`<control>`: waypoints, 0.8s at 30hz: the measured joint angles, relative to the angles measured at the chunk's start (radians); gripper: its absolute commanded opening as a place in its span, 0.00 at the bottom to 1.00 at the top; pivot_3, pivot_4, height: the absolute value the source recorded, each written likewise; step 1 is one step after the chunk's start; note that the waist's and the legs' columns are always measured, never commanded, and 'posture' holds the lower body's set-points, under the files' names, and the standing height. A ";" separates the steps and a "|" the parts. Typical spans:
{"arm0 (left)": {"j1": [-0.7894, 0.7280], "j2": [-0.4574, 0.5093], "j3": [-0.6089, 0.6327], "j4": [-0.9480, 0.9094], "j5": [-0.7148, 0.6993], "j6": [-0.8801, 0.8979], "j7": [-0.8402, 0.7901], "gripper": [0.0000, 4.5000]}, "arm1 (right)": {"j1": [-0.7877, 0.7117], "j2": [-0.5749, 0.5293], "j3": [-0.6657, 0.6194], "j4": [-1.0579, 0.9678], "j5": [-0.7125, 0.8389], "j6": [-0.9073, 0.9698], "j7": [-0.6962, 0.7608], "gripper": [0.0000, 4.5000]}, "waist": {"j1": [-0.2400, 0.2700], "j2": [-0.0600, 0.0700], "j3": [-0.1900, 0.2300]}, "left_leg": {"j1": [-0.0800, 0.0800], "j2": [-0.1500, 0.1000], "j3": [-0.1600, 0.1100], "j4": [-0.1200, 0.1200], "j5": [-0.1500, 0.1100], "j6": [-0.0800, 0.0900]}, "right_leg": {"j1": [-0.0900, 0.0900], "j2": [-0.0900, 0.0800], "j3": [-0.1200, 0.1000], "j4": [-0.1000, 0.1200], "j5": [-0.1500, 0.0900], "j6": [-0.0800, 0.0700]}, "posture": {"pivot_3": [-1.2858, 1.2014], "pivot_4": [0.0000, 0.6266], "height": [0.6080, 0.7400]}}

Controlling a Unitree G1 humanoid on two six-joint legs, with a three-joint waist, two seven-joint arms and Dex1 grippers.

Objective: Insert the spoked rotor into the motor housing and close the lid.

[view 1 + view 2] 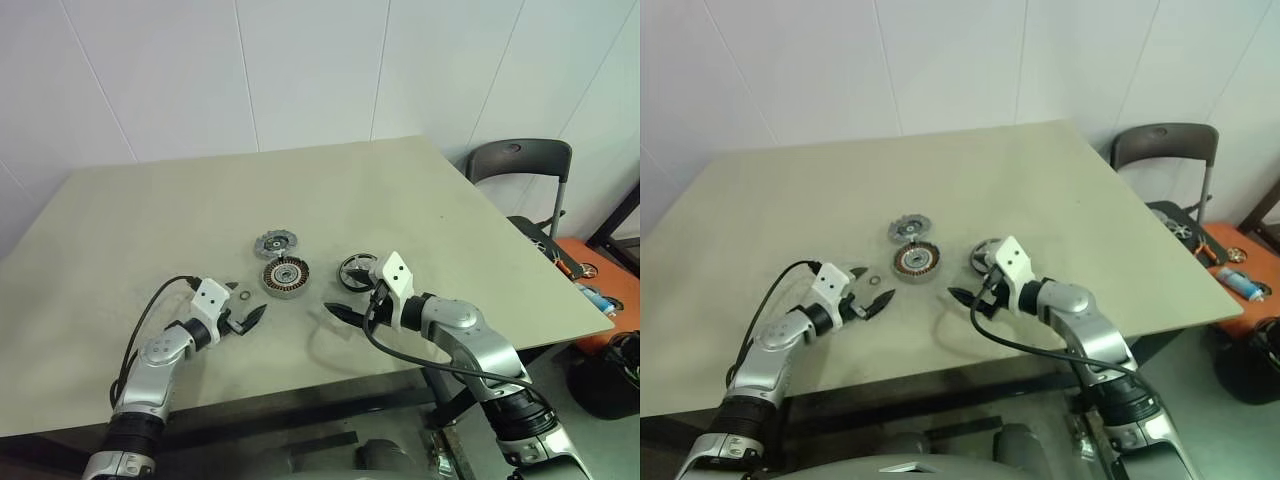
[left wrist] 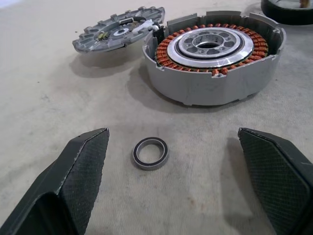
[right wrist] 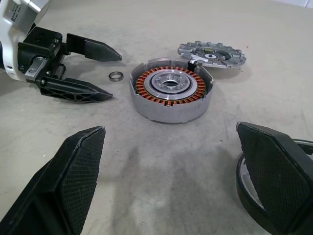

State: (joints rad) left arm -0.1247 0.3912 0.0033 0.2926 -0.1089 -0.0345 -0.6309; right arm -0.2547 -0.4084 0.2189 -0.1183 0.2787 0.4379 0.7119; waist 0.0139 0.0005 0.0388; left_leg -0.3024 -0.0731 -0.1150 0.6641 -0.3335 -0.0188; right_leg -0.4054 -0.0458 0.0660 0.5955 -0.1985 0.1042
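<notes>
Flanking the unlabelled motor housing [image 1: 286, 277], left gripper [image 1: 248, 316] and right gripper [image 1: 352, 303], both spread apart, empty.

arms: silver-grey metal links, black joint bands | wrists: white blocks, two small dark holes on top | cables: black, looping from behind each wrist block | left gripper [image 3: 93, 68], right gripper [image 1: 345, 300]: black tapered fingers, cross-hatched pads [image 2: 88, 166]

The motor housing [image 3: 171, 97], a squat silver cup ringed with copper windings, sits flat and open on the bench, the toothed grey lid [image 3: 212, 54] touching its far edge and the black-rimmed spoked rotor [image 1: 357, 269] just beside
</notes>
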 measured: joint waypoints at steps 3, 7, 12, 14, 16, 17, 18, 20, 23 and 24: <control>-0.001 0.000 0.000 -0.001 0.001 0.010 0.002 1.00 | 0.000 -0.002 0.000 0.000 0.000 0.000 -0.001 1.00 | 0.000 0.001 0.000 | 0.000 0.000 0.000 0.000 0.000 0.000 | 0.000 0.000 0.000 0.000 0.000 0.000 | 0.52 0.00 1.00; -0.043 0.000 -0.006 0.011 0.001 0.106 0.005 1.00 | 0.000 -0.001 0.000 0.000 -0.001 0.001 -0.007 1.00 | 0.002 0.001 -0.001 | 0.000 0.000 -0.001 0.000 0.000 0.000 | 0.002 0.000 -0.001 0.000 0.000 0.000 | 0.52 0.00 1.00; -0.080 -0.002 0.008 -0.007 -0.029 0.259 0.006 1.00 | 0.001 0.000 0.000 0.000 -0.001 0.002 -0.016 1.00 | -0.004 0.002 -0.001 | 0.001 0.001 -0.001 0.000 0.000 0.000 | 0.007 0.001 -0.002 0.000 -0.001 0.000 | 0.52 0.00 1.00; -0.080 -0.002 0.010 -0.017 -0.034 0.282 0.006 1.00 | 0.002 0.000 0.000 0.000 -0.001 0.002 -0.017 1.00 | -0.004 0.003 -0.001 | 0.001 0.001 -0.001 0.000 0.000 0.000 | 0.007 0.000 -0.002 0.000 -0.001 0.000 | 0.52 0.00 1.00; -0.081 0.003 0.011 -0.041 -0.046 0.331 -0.001 1.00 | 0.002 0.000 0.000 -0.002 -0.001 0.002 -0.019 1.00 | -0.003 0.003 -0.001 | 0.001 0.001 -0.001 0.000 0.000 0.000 | 0.003 0.000 -0.002 0.000 -0.001 0.000 | 0.52 0.00 1.00; -0.082 0.009 0.012 -0.055 -0.056 0.359 -0.010 1.00 | 0.002 0.000 0.001 -0.004 -0.001 0.002 -0.020 1.00 | -0.004 0.002 -0.001 | 0.000 0.001 -0.001 0.000 0.000 0.000 | 0.000 0.000 -0.002 0.000 0.000 0.000 | 0.52 0.00 1.00; -0.083 0.014 0.012 -0.065 -0.059 0.375 -0.016 1.00 | 0.003 0.000 0.001 -0.004 -0.002 0.002 -0.021 1.00 | -0.004 0.003 -0.001 | 0.000 0.001 -0.001 0.000 0.000 0.000 | -0.001 0.000 -0.002 0.000 0.000 0.000 | 0.52 0.00 1.00; -0.084 0.021 0.013 -0.080 -0.069 0.406 -0.021 1.00 | 0.003 0.000 0.001 -0.004 -0.002 0.002 -0.021 1.00 | -0.004 0.003 -0.001 | -0.001 0.001 -0.001 -0.001 0.000 0.000 | -0.002 0.000 -0.002 -0.001 0.000 0.001 | 0.52 0.00 1.00; -0.089 0.024 0.020 -0.095 -0.085 0.451 -0.026 1.00 | 0.003 -0.001 0.001 -0.004 -0.003 0.002 -0.022 1.00 | -0.004 0.003 -0.001 | -0.001 0.001 -0.001 -0.002 0.000 0.000 | -0.002 0.000 -0.002 -0.002 -0.001 0.001 | 0.52 0.00 1.00; -0.091 0.028 0.021 -0.098 -0.091 0.463 -0.028 1.00 | 0.003 -0.001 0.001 -0.004 -0.003 0.002 -0.022 1.00 | -0.004 0.003 -0.001 | -0.001 0.001 -0.001 -0.002 0.000 0.000 | -0.002 0.000 -0.002 -0.002 -0.001 0.001 | 0.52 0.00 1.00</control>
State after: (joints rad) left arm -0.2161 0.4188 0.0246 0.1945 -0.2001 0.4281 -0.6590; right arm -0.2521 -0.4094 0.2195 -0.1222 0.2759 0.4401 0.6902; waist 0.0099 0.0031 0.0376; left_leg -0.3038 -0.0723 -0.1160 0.6623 -0.3336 -0.0189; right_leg -0.4071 -0.0462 0.0640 0.5938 -0.1994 0.1051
